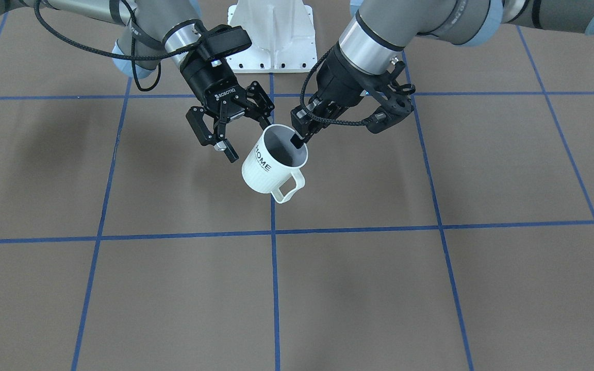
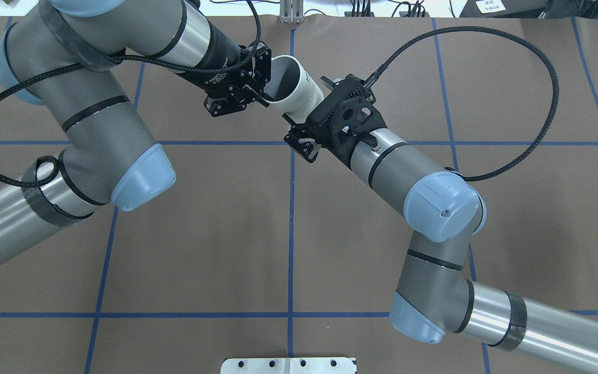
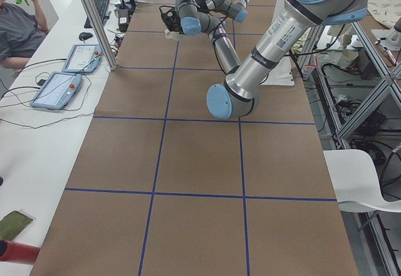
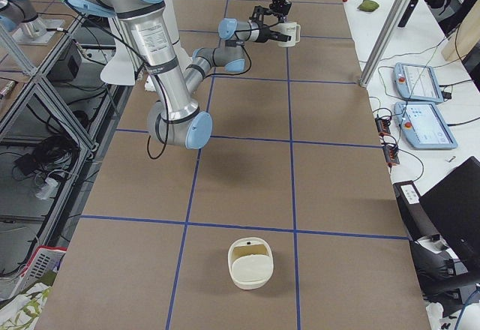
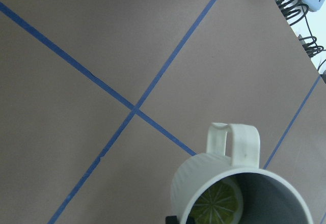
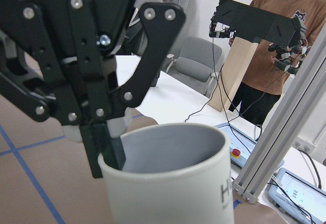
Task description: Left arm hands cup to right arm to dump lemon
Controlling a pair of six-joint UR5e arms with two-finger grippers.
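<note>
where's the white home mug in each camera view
front-facing: cup just above centre
overhead: cup top centre
exterior left: cup top, left of centre, mostly hidden
exterior right: cup top, right of centre
left wrist: cup bottom right
right wrist: cup bottom centre
landmark: blue tape grid

I watch the table [image 1: 173, 288] steeply from the front and from overhead behind the robot. Two end cameras look along it. Both wrist cameras sit close, sharing the cup [image 6: 168, 188].

- A brown table top [image 1: 431, 288] is crossed by blue tape lines [image 1: 275, 288].
- A white side desk [image 3: 25, 150] carries two tablets [image 3: 56, 90].
- An aluminium post [image 3: 95, 22] rises from the desk's edge.
- A white chair [image 3: 360, 179] stands opposite.
</note>
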